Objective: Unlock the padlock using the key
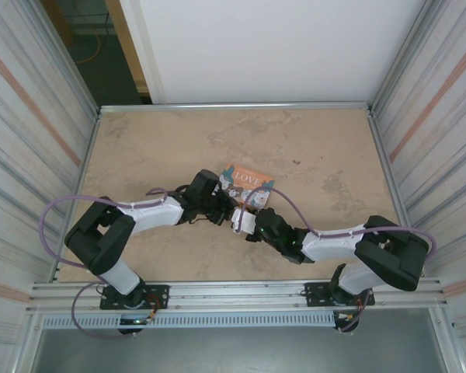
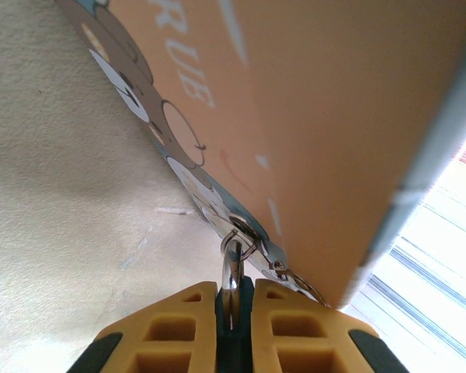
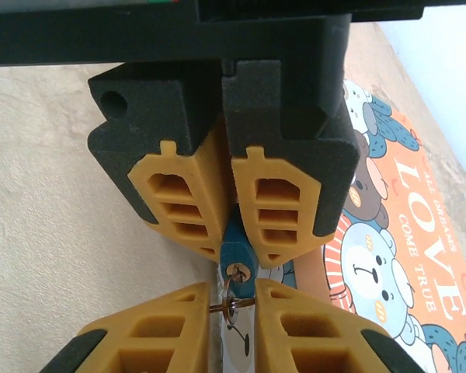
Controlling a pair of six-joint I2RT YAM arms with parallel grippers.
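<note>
Left gripper (image 2: 234,289): jaws clamped on padlock (image 3: 237,256) body; right gripper (image 3: 233,299): jaws narrow, pinching key (image 3: 230,305) seated in keyhole.

Teal padlock (image 3: 237,259) — key (image 3: 233,305) at its keyhole

Count per kind: one padlock (image 3: 237,256); one key (image 3: 231,305); one tin box (image 1: 247,180); one table (image 1: 318,148); two arms, left arm (image 1: 140,214) and right arm (image 1: 334,245); two grippers, left gripper (image 2: 234,289) and right gripper (image 3: 231,289); two yellow fingers (image 2: 287,326) per gripper.
</note>
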